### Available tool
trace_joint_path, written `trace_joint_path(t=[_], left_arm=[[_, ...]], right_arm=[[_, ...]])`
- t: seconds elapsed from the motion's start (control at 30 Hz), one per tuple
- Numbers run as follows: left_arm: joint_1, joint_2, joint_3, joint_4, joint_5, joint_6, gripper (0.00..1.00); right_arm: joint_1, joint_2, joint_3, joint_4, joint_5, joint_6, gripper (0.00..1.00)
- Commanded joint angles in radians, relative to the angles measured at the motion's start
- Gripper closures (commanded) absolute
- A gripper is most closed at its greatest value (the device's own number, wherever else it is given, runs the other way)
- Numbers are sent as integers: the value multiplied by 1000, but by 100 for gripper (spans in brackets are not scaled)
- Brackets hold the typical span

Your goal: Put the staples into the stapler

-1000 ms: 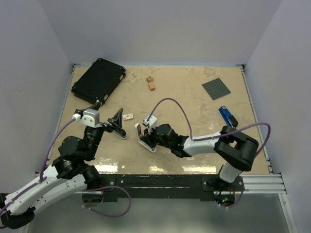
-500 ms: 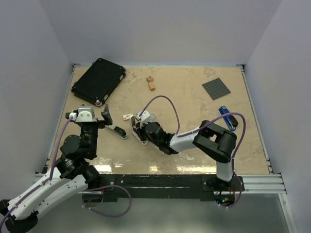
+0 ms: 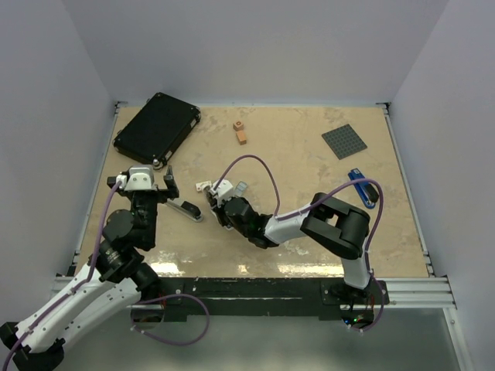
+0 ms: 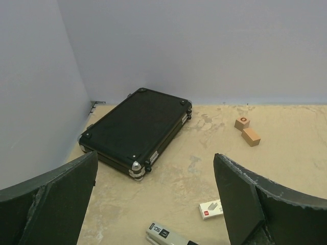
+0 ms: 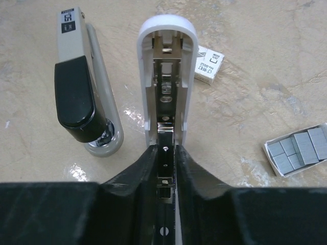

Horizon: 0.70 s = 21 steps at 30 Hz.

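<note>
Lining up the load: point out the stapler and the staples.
stapler (image 5: 75, 97), right wrist view, on its black top part.
staples (image 5: 305, 148), right wrist view, on a grey block.

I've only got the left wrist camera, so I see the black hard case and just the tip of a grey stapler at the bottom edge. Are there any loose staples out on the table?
Observer: Yes. The right wrist view shows grey metal staple blocks lying in an open white tray at its right edge.
Operator: What is the right arm doing?
Observer: The right claw is opening at a narrow metal rail that runs inside a white round-ended bar.
Operator: Where is the rest of that stapler?
Observer: The grey metal stapler with a black top part lies just left of that bar in the right wrist view, not touching it.
</note>
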Motion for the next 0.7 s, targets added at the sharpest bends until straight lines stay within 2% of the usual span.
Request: trace_joint_path(t=[0.0, 0.3, 0.4, 0.5, 0.63, 0.67], left_arm=[[9, 1, 5, 5, 22, -6, 0], [14, 3, 4, 1, 30, -9, 0], [12, 3, 5, 1, 31, -7, 0], [14, 4, 4, -2, 34, -9, 0], [14, 6, 4, -3, 40, -12, 0], [15, 6, 4, -3, 42, -11, 0]], right_arm=[[4, -33, 33, -23, 35, -13, 70], [5, -148, 33, -106, 31, 8, 56], [2, -201, 22, -156, 41, -1, 54], [-7, -247, 14, -227, 43, -4, 47], [-74, -304, -9, -303, 2, 14, 44], [-128, -316, -9, -316, -27, 26, 44]])
